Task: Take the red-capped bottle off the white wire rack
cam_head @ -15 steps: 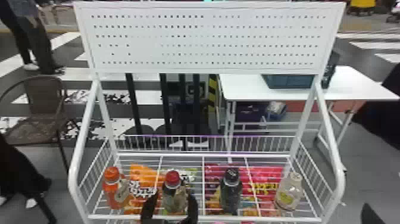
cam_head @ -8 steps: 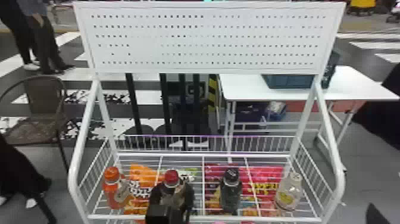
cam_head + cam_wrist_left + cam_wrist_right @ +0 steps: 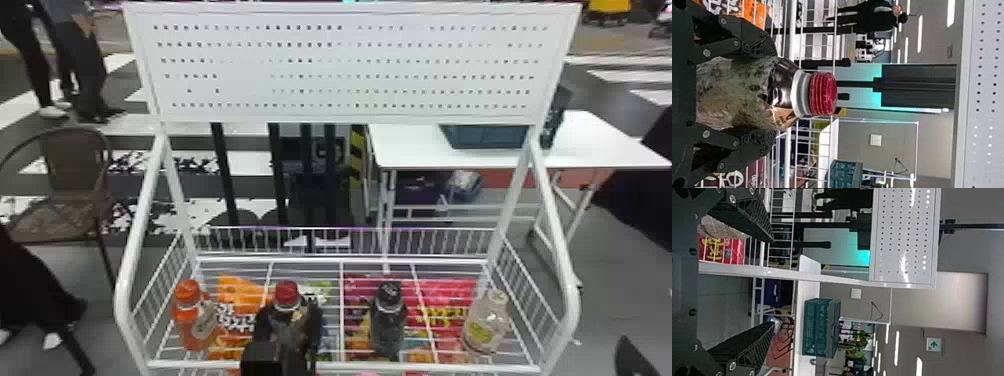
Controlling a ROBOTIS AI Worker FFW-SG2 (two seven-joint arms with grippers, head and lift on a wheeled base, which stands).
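At the white wire rack (image 3: 230,260), left pincer (image 3: 289,314) clasps red-capped bottle (image 3: 287,292), right pincer (image 3: 633,358) gapes wide.

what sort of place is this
Probably an indoor exhibition or demo hall: a green-arrow sign, crosswalk-like floor stripes and a shop-style white wire rack holding bottles.
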